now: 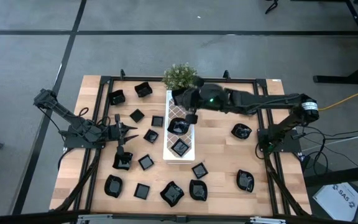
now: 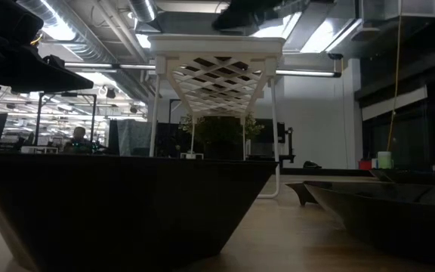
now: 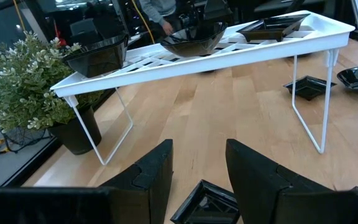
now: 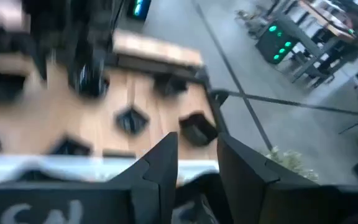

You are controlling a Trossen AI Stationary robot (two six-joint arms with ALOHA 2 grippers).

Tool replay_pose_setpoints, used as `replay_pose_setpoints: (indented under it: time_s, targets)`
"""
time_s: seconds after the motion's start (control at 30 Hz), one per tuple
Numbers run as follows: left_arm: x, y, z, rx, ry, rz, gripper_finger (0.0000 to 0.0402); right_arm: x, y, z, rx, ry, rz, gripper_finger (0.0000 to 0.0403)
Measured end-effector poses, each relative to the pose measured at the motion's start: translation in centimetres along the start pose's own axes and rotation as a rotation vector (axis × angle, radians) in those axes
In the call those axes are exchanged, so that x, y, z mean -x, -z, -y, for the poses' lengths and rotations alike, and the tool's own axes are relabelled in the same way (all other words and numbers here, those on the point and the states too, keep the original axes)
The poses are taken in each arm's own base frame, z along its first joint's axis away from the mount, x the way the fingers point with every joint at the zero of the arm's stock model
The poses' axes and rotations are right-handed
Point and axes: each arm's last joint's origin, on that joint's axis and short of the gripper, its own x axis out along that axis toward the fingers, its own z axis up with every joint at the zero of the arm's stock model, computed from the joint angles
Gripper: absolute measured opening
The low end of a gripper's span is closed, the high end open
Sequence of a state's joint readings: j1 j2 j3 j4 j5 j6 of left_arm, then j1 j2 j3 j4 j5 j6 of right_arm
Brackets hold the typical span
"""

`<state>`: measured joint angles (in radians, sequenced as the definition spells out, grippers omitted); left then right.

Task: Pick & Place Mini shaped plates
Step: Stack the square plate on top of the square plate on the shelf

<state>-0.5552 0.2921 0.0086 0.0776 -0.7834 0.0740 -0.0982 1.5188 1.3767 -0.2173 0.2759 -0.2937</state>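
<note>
The table (image 1: 222, 162) is smooth pale wood with a dark metal frame, the mini shaped plates (image 1: 171, 193) are shiny black, and the tray (image 3: 241, 50) looks like white plastic.

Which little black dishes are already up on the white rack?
Three: one at its plant end, one mid-rack, one nearest the front. The rest lie on the table.

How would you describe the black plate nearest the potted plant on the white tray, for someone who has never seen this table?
Find the long white tray standing in the middle of the table. It holds three black plates in a row; take the one at the end by the green plant, plate. Unlike its two neighbours, it sits right beside the plant's leaves.
</note>
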Motion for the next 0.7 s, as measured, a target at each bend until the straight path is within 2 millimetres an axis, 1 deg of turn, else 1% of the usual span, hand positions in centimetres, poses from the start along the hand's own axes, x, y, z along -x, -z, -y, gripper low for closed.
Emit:
replay_pose_setpoints:
  time_s: [0.17, 0.23, 0.3, 0.4, 0.53, 0.63, 0.7]
  targets:
    - [0.0, 0.0, 0.0, 0.000, 0.001, 0.000, 0.0143, 1.8, -3.8, 1.6, -0.200, 0.013, 0.101, 0.0113]
    - [0.0, 0.0, 0.0, 0.000, 0.001, 0.000, 0.0143, 2.8, -4.8, 1.9, -0.228, -0.002, 0.085, 0.0113]
    - [0.0, 0.0, 0.0, 0.000, 0.001, 0.000, 0.0143, 3.9, -5.4, 1.9, -0.224, -0.024, 0.034, 0.0113]
    - [0.0, 0.0, 0.0, 0.000, 0.000, 0.000, 0.0143, 5.5, -6.3, 1.5, -0.200, -0.068, -0.035, 0.0113]
    - [0.0, 0.0, 0.0, 0.000, 0.001, 0.000, 0.0143, 7.2, -7.6, 0.5, -0.175, -0.120, -0.029, 0.0113]
    - [0.0, 0.0, 0.0, 0.000, 0.000, 0.000, 0.0143, 7.7, -8.0, -0.5, -0.165, -0.153, -0.008, 0.0113]
    - [0.0, 0.0, 0.0, 0.000, 0.000, 0.000, 0.0143, 7.6, -8.1, -1.3, -0.154, -0.174, -0.009, 0.0113]
